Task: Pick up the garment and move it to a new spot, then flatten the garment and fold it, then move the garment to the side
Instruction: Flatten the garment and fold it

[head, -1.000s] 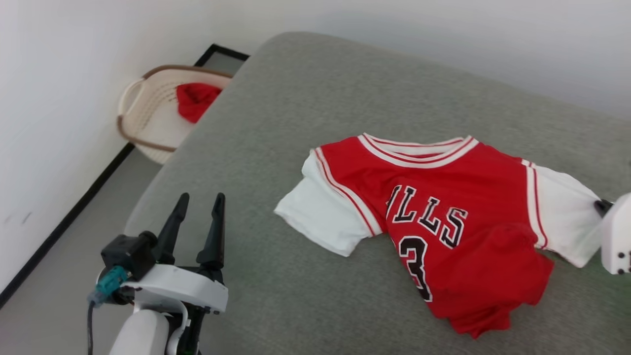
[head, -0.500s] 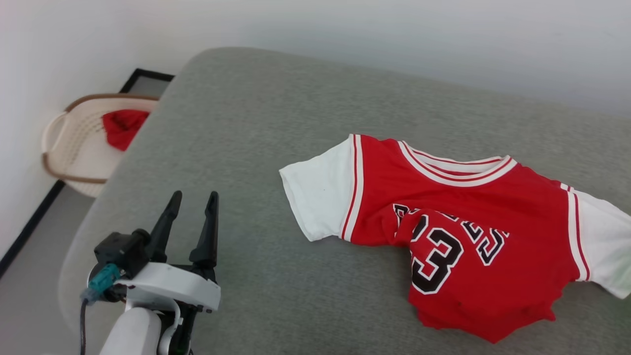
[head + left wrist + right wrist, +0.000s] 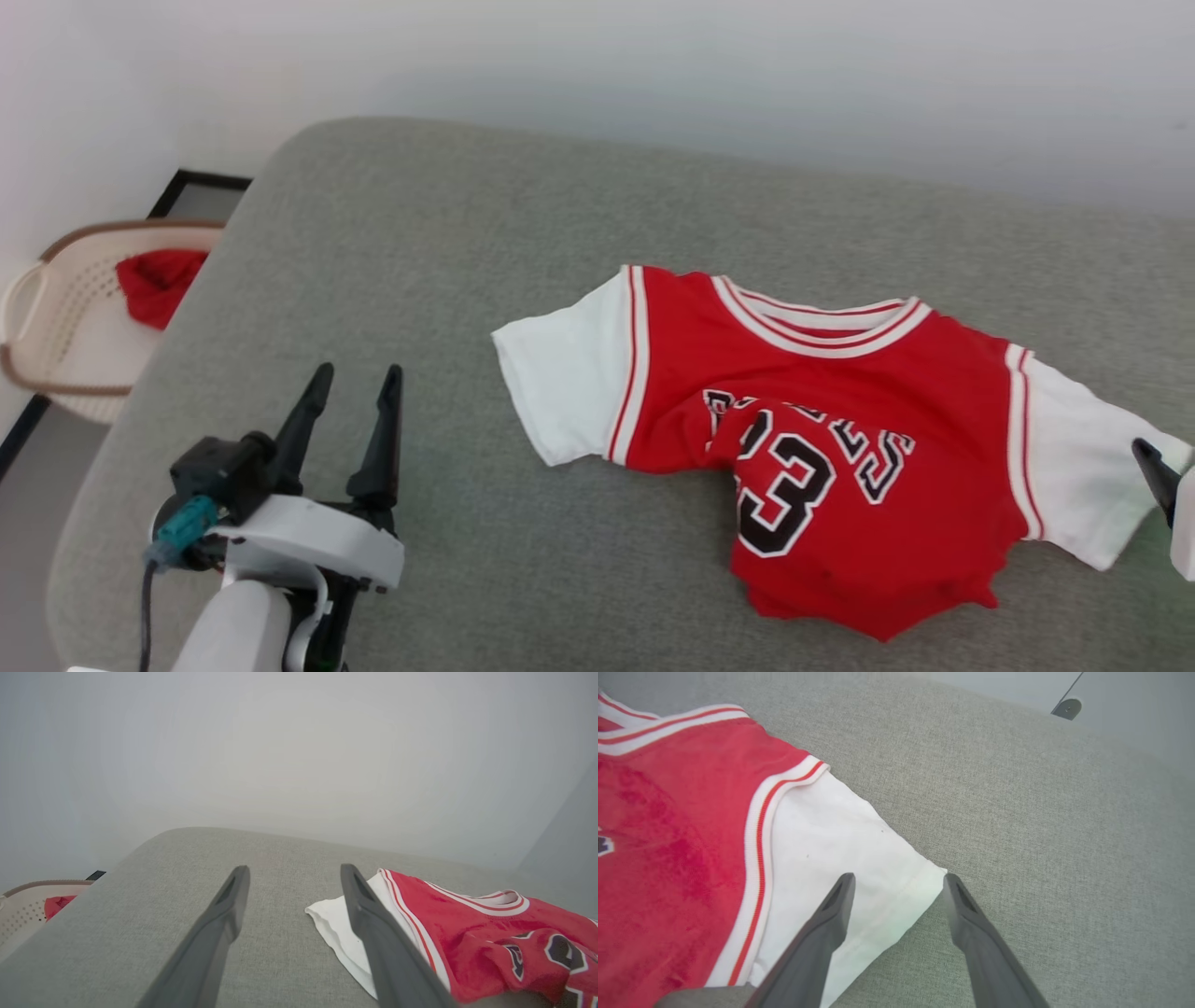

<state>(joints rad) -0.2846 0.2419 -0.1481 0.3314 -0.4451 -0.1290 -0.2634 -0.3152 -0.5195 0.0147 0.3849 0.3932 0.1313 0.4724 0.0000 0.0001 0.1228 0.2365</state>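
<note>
The garment [image 3: 840,392], a red jersey with white sleeves and striped trim, lies face up on the grey cushion, its lower front bunched over the lettering and the black 23. My left gripper [image 3: 353,378] stands open at the lower left, well clear of the left sleeve [image 3: 560,383]. In the left wrist view the gripper [image 3: 292,872] points past the sleeve's edge [image 3: 336,924]. My right gripper [image 3: 899,879] is open, hovering over the corner of the right sleeve [image 3: 840,849]; in the head view one dark finger [image 3: 1158,471] shows at the right edge.
A beige perforated laundry basket [image 3: 65,327] with a plain red cloth [image 3: 154,285] stands on the floor off the cushion's far left corner. The grey cushion [image 3: 467,233] is bare around the jersey. A white wall runs behind it.
The head camera swung, shifting the whole scene. The jersey's lower front folded up over the lettering a second ago. The right gripper has come back into the head view at the right edge.
</note>
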